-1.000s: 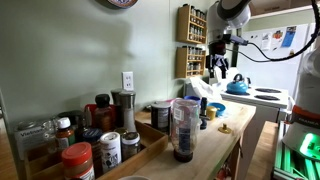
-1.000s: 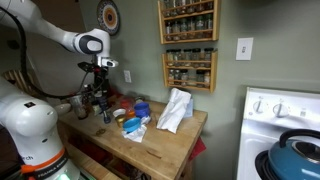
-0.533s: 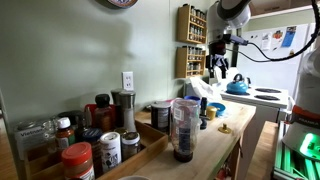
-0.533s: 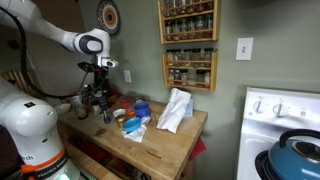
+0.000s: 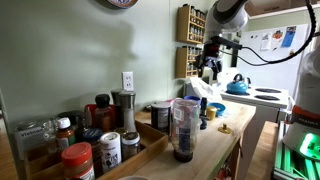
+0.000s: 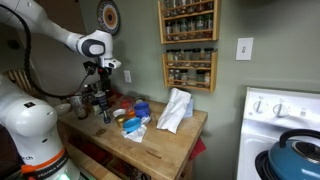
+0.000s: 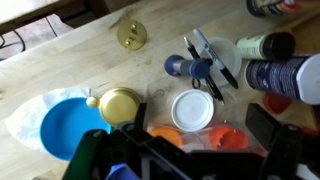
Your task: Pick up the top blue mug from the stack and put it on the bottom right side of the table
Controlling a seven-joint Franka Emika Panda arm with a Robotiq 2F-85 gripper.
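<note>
Top blue mug (image 7: 70,125) is not in the grip. In the wrist view it shows from above as a bright-blue round, left of the fingers (image 7: 88,155), lying on a pale plastic sheet (image 7: 22,118). The gripper (image 7: 185,155) hangs over the table (image 7: 80,60), jaws spread wide, nothing between them.

Below the gap are a white lid (image 7: 190,110) and an orange-red thing (image 7: 222,138), too blurred to name. A gold-lidded jar (image 7: 120,105) stands just beside the blue round. Farther out a loose gold lid (image 7: 131,36) lies on bare wood, and bottles (image 7: 265,48) crowd the right edge.

In an exterior view the stack (image 6: 142,108) stands on the counter between the gripper (image 6: 103,105) and a crumpled white cloth (image 6: 175,108). How many mugs it holds cannot be told. The blue kettle (image 5: 237,85) sits well apart on the stove (image 5: 268,97).
</note>
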